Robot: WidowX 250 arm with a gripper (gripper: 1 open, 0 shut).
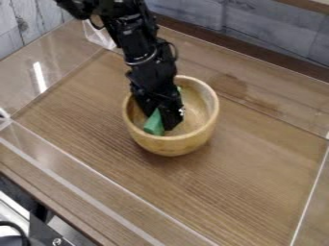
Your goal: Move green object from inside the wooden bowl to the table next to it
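Green block (153,123), the small bright bar, sits inside the round wooden bowl (172,117), toward the side of it that lies on the picture's left, tilted, with its upper part tucked behind the dark fingers. Only a narrow piece of green shows from where I stand. The black robot arm (118,34) slants in from the upper left and crosses the bowl's far rim, and its end effector (157,104) is down inside the bowl, right over the block. How far open it is I cannot tell, because the fingers overlap one another and cover most of the bowl's left interior; whether they grip the block or only touch it is also hidden. The bowl's thick, light tan wall surrounds both block and fingers, with its rim standing between the block and the brown wood-grain worktop (232,183). On the right, the pale inner wall shows past the fingers. Clear acrylic walls edge the worktop, with bright glare on the left side. Beyond the far edge is a grey, streaky wood-look surface (270,27), and in the near left corner there are dark cables (15,229) and black hardware (45,231) just outside the clear border.
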